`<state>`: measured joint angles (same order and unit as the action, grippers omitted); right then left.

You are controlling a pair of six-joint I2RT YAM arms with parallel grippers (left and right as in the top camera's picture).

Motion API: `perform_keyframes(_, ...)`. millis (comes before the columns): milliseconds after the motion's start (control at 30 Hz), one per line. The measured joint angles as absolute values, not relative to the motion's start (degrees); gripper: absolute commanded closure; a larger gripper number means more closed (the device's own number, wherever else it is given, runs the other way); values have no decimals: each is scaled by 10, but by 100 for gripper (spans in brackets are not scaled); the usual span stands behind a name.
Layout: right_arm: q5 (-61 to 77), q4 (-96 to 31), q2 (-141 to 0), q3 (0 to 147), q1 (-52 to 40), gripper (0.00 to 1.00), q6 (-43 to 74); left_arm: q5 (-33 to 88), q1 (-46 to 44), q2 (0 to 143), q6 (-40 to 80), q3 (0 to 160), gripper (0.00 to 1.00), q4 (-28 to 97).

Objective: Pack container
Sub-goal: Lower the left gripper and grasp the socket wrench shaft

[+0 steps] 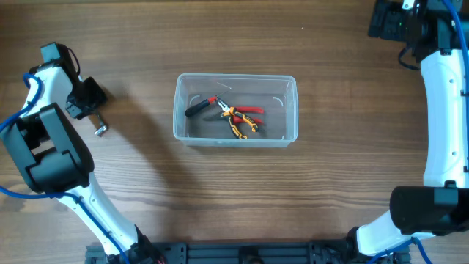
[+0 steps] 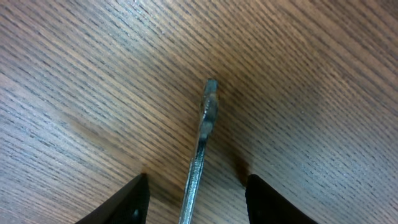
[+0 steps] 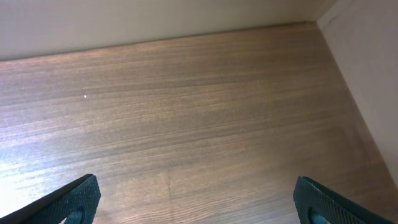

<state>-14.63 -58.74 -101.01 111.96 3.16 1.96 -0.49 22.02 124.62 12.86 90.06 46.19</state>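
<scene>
My left pincer point(image 2: 198, 199) is open, fingers point(image 2: 134, 202) either side of a thin metal tool point(image 2: 203, 140) lying on the table point(image 2: 311, 74), its head ahead of the tips. I'd lower until the pads flank the shaft squarely, then close and check it doesn't pivot. The container point(image 1: 236, 76), pliers point(image 1: 240, 117) inside, sits well apart from this pincer; the right pincer point(image 3: 199, 202) hangs open, empty, farther off beyond it.
</scene>
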Motion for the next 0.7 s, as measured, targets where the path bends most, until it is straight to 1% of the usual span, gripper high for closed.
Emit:
perform_keyframes(33,-146,-587,-1010,1120,32,0,20,-5,220,1246,128,901,46,461)
perform_keyframes(200,-146,-587,-1010,1120,32,1,20,-6,220,1247,127,901,56,456)
perform_keyframes(300,-146,-587,-1010,1120,32,0,20,-6,220,1247,128,901,69,455)
perform_keyframes(367,-146,-587,-1010,1120,32,0,20,-6,220,1247,127,901,79,453)
perform_keyframes(433,-146,-587,-1010,1120,32,0,20,-6,220,1247,127,901,86,453)
perform_keyframes(567,-146,-587,-1010,1120,32,0,20,-6,220,1248,127,901,94,454)
perform_keyframes(700,-146,-587,-1010,1120,32,0,20,-5,220,1248,127,901,96,453)
